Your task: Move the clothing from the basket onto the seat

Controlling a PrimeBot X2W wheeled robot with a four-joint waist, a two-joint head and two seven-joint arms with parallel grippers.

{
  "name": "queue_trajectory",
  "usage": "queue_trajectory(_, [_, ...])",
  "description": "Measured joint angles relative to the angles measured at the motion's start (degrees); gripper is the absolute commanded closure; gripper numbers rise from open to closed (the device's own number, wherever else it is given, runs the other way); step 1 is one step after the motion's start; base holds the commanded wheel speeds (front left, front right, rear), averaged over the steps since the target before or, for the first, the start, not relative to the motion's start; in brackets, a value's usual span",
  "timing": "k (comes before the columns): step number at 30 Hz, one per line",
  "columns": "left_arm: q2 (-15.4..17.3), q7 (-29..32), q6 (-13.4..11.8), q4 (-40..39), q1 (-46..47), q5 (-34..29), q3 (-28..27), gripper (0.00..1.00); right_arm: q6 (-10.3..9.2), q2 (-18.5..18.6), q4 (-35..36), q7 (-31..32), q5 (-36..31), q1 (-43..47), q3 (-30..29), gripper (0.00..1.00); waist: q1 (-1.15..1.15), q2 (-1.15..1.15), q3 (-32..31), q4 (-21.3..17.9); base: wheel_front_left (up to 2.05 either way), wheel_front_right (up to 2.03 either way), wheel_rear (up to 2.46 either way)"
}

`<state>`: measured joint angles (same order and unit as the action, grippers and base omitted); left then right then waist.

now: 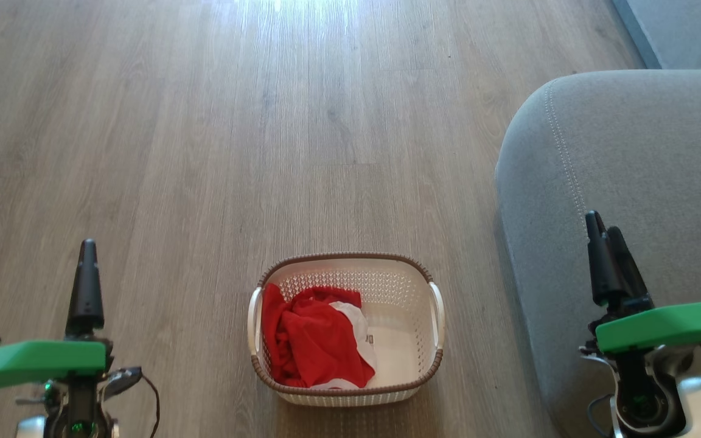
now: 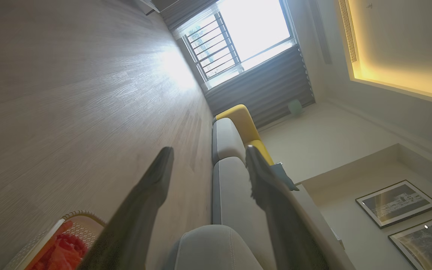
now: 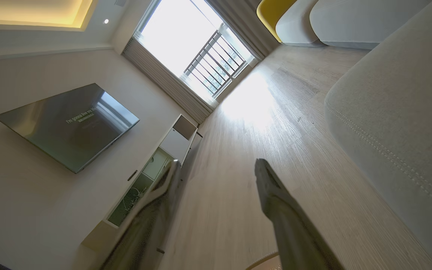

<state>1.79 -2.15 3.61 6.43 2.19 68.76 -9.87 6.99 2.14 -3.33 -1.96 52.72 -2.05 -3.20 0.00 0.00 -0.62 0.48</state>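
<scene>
Left pincer (image 1: 87,246): nearest, well left of the basket (image 1: 344,256), over bare floor (image 1: 204,121), fingers pointing away from the robot. The left wrist view shows both dark fingers (image 2: 152,187) spread wide with nothing between them, so it is open and empty. A green cover (image 1: 40,359) sits on its wrist.

Right pincer (image 1: 604,224): well right of the basket, about level with the left one, hanging over the seat (image 1: 630,152). The right wrist view shows its fingers (image 3: 276,195) parted and holding nothing. It has the same green wrist cover (image 1: 667,325).

The basket stands on the floor between the two pincers, touched by neither. It is cream with perforated walls, a brown rim and white side handles.

The clothing (image 1: 314,340) is inside the basket, a red heap bunched into its left half. A white band shows along the heap's right edge. Can't tell separate pieces apart. The right half of the basket floor is bare except for a small label (image 1: 370,337).

The seat is right of the basket and near it. It is grey fabric with a rounded corner and a pale stitch line, and no garment lies on it.

Farther beyond the basket, the wood-look floor runs to a bright window (image 2: 246,33) with a railing. More grey cushions with a yellow cushion (image 2: 242,120) continue on the seat's side. A wall screen (image 3: 69,123) over a low cabinet (image 3: 156,172) is on the side of the basket away from the seat. Framed pictures (image 2: 396,202) hang on the wall behind the seat.
</scene>
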Motion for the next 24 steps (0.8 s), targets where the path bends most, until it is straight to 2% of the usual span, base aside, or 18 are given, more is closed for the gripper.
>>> queue_trajectory(9, [0.04, -1.51, -6.41, -6.27, 0.13, -12.1, 5.38, 0.0, 0.0, 0.0, 3.16, -1.6, -8.32, -1.15, 0.85, 0.0, 0.0, 0.0, 0.18, 0.06, 0.0, 0.0, 0.0])
queue_trajectory(17, [0.11, -2.79, -9.89, -8.12, 0.13, -24.06, 12.23, 0.0, 0.01, 0.01, 4.65, -2.68, -14.16, -1.15, 1.54, 0.0, 0.0, 0.0, 0.1, 0.06, 0.0, 0.0, 0.0])
queue_trajectory(21, [0.16, -3.44, -10.55, -7.26, 0.09, -28.55, 15.22, 0.0, 0.01, 0.03, 4.93, -3.45, -17.05, -1.15, 1.64, 0.0, 0.0, 0.0, -0.11, 0.03, 0.0, 0.0, 0.0])
queue_trajectory(24, [0.44, -3.94, -12.23, -7.39, 0.13, -31.99, 16.82, 0.0, 0.01, 0.03, 5.12, -3.82, -19.5, -1.15, 2.32, 0.0, 0.0, 0.0, -0.16, -0.03, 0.0, 0.0, 0.0])
